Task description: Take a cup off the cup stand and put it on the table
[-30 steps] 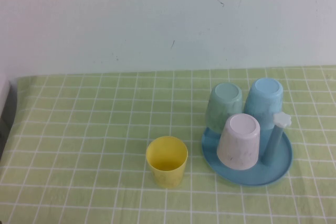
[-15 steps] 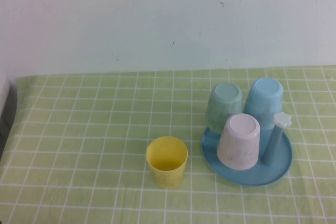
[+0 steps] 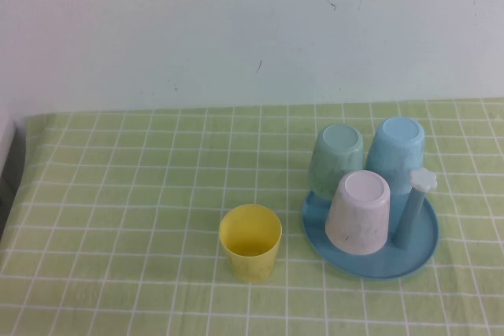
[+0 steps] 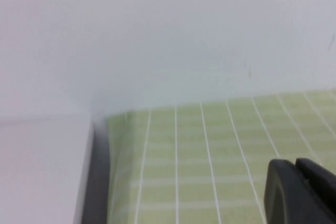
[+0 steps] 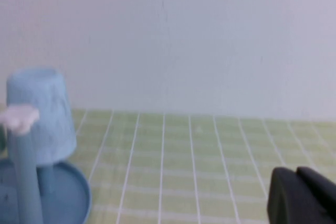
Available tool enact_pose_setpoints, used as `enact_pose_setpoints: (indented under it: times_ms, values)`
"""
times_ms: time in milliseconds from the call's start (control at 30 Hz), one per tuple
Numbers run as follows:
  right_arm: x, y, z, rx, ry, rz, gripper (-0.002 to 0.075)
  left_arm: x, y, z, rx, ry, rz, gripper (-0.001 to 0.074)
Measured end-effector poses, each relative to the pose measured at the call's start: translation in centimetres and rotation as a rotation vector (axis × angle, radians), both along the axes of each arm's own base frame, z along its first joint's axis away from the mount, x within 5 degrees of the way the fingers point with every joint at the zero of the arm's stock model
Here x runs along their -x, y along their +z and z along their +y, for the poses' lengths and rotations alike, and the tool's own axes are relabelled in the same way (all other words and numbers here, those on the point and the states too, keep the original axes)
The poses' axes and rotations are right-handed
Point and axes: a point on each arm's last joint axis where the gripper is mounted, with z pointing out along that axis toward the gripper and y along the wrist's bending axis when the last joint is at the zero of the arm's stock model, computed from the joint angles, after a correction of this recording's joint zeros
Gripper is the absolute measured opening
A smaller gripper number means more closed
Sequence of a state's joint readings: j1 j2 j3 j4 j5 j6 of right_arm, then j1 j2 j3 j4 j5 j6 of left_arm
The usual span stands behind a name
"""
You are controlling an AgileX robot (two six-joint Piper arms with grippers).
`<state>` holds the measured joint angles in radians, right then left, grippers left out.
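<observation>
Nothing on the table has moved in the last second: I see the cup [image 3: 358,213] inverted on the cup stand [image 3: 421,250] at lower right, left gripper [image 4: 303,192] and right gripper [image 5: 302,196] pressed together, rising, the task unstarted.

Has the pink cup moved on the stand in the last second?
No. The pink cup sits upside down beside the bare post on the cup stand, unchanged.

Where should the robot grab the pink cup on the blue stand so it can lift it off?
Grip the pink cup around its side walls, near the closed base that points up, coming from above and the front. It sits upside down, tilted on the cup stand; the mint-green cup and light blue cup crowd behind. The right tool is nearer, shut; the left tool is shut too.
</observation>
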<state>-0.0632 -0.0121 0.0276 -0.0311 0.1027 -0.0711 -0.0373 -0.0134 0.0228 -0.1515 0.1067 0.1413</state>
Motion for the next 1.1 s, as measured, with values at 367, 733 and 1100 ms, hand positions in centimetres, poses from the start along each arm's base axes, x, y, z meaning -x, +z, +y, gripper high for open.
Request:
enact_pose_setpoints:
  times_ms: [367,733,1100]
  values:
    - [0.4,3.7,0.1,0.028,0.007,-0.408,-0.0003,0.3,3.0,0.4,0.016,0.047,-0.335,-0.0003]
    - [0.6,4.1,-0.2,-0.088,-0.014,-0.465,-0.0003,0.5,3.6,0.5,0.020,0.057,-0.406,-0.0003]
    - [0.2,2.9,-0.3,-0.248,-0.022,-0.342,-0.0003,0.0,1.6,0.2,0.099,0.024,-0.175,-0.0003]
